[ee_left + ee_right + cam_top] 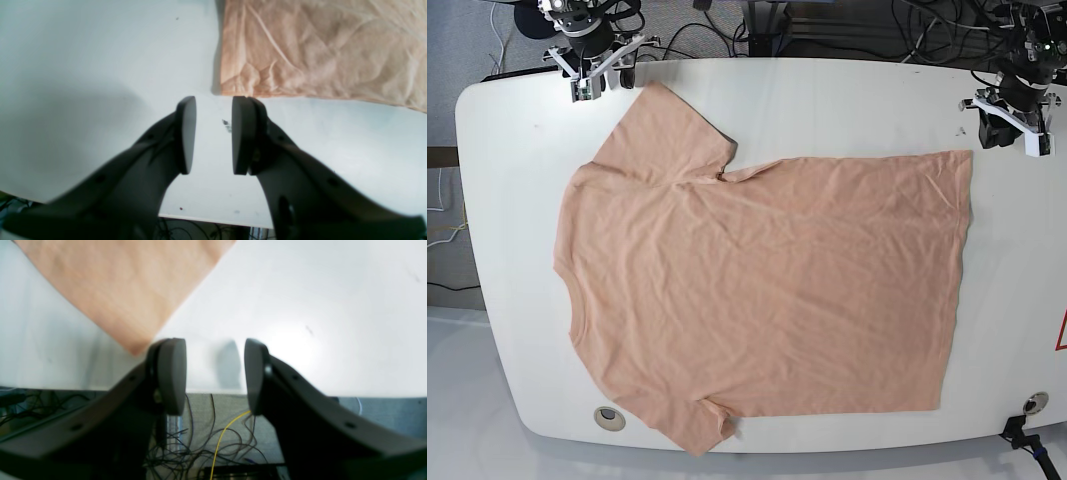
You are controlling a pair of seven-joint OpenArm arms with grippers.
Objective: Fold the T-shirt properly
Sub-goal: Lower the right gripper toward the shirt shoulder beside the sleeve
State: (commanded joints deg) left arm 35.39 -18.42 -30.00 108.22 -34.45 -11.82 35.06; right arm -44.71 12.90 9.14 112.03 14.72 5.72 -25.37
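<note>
The peach T-shirt lies flat on the white table, neckline to the left and hem to the right, lightly wrinkled. My left gripper is open and empty at the table's back right, just beyond the hem's far corner. In the left wrist view the gripper is open, with the T-shirt corner just ahead of its right fingertip. My right gripper is open and empty at the back left, by the far sleeve. In the right wrist view the gripper hangs over the table edge, with the T-shirt's sleeve tip beside its left finger.
Tangled cables hang below the table's back edge, and more cables lie behind it. Two round grommets sit near the front edge. Bare table shows along the back and right of the shirt.
</note>
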